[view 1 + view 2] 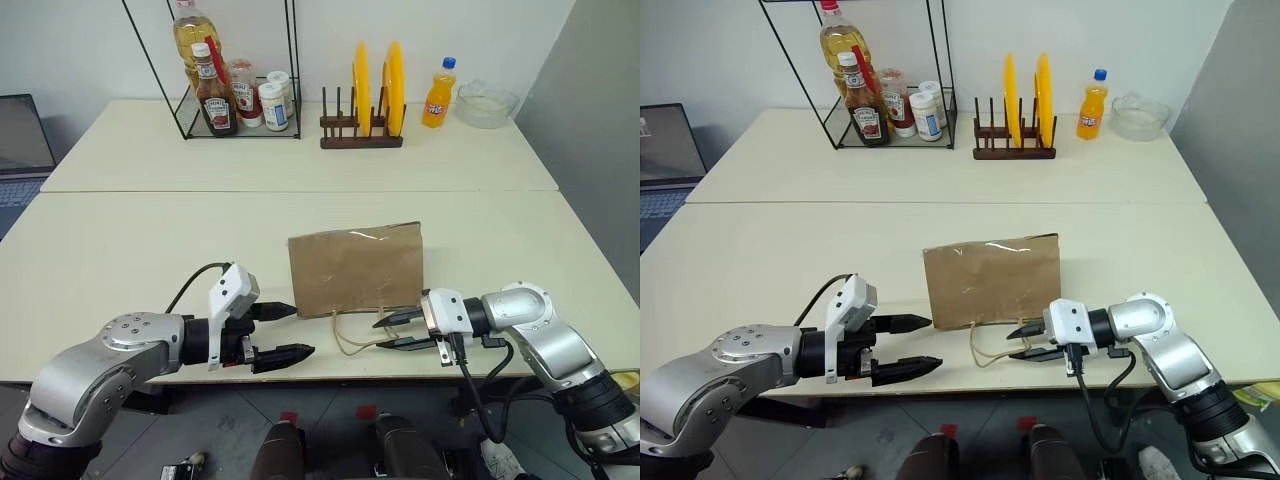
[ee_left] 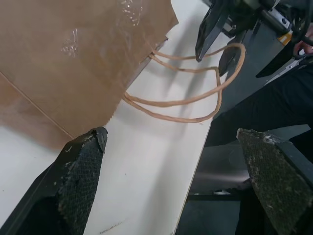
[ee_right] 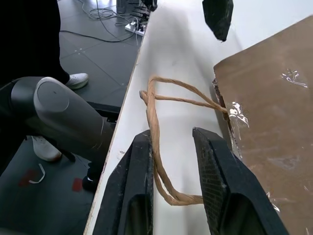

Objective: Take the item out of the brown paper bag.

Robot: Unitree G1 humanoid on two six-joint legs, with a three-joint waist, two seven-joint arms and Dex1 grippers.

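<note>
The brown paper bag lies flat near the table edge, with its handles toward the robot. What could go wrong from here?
1. The right gripper has its jaws open around the cord handles; a pull on them might drag the whole brown paper bag off the table.
2. The handles reach toward the table edge and could snag the left gripper, whose jaws are wide open.
3. The bag's mouth looks flat, so reaching inside may crumple it.
</note>
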